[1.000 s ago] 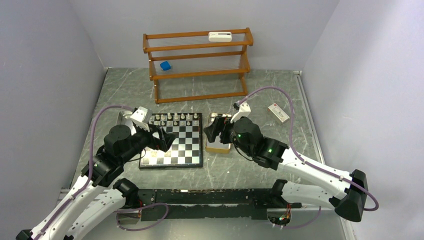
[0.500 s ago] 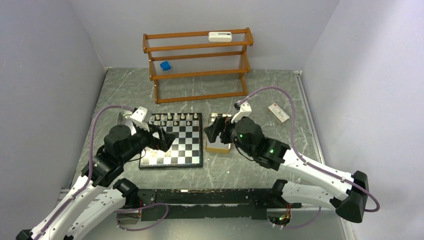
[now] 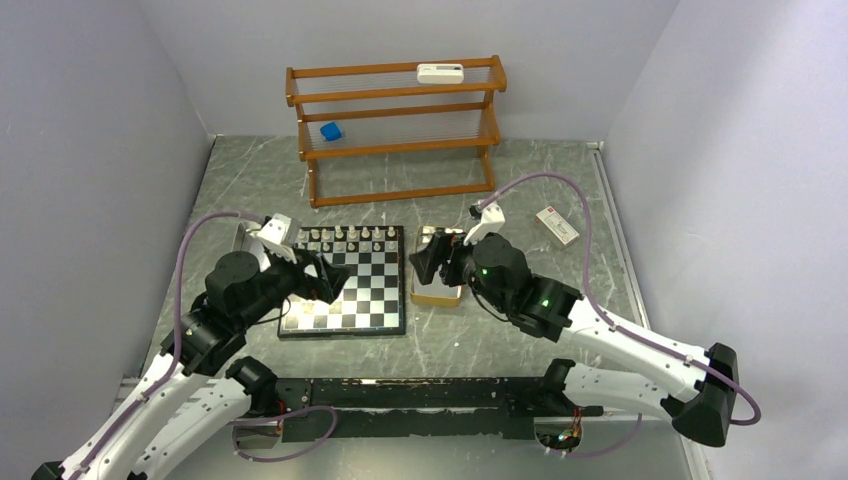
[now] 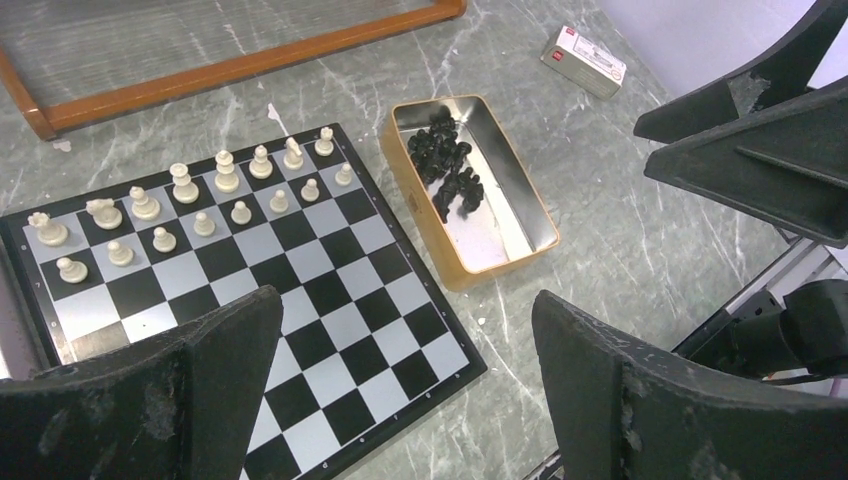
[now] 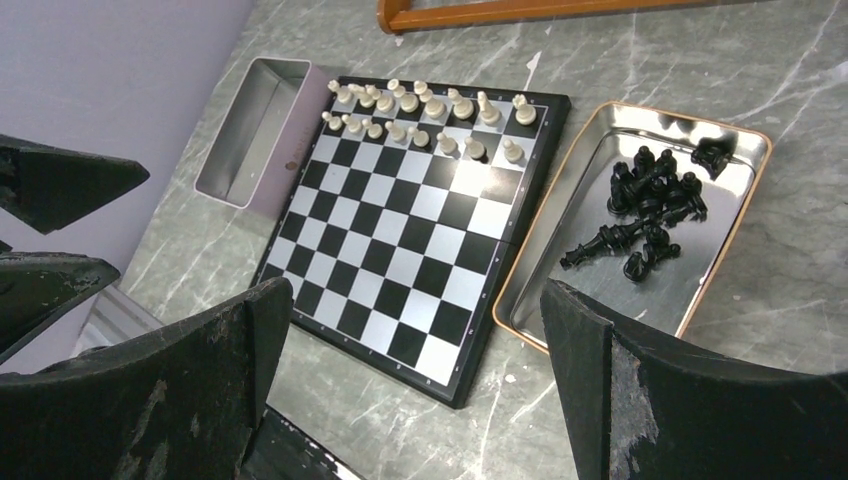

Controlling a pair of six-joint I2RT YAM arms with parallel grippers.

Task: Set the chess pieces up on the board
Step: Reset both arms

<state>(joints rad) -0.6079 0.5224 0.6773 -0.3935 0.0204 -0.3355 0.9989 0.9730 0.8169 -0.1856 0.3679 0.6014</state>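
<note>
The board (image 3: pixel 366 292) lies flat in the middle of the table, also in the left wrist view (image 4: pixel 300 300) and the right wrist view (image 5: pixel 400 240). Cream chess pieces (image 3: pixel 345 238) (image 4: pixel 185 205) (image 5: pixel 420 115) stand on its two far rows. Black chess pieces (image 4: pixel 450 170) (image 5: pixel 650 205) lie heaped in a gold-rimmed metal tray (image 3: pixel 437 295) (image 4: pixel 510 225) (image 5: pixel 570 250) just right of the board. My left gripper (image 3: pixel 325 280) (image 4: pixel 405 310) hovers open over the board's left side. Above the tray's near end my right gripper (image 3: pixel 425 262) (image 5: pixel 415 300) hangs open. Neither holds anything.
A silver tray (image 5: pixel 255 125) with nothing in it sits left of the board, mostly under my left arm. A wooden rack (image 3: pixel 400 130) at the back holds a blue cube (image 3: pixel 331 131) and a white device (image 3: pixel 440 72). A small box (image 3: pixel 557 226) (image 4: pixel 583 60) lies right of the gold-rimmed tray.
</note>
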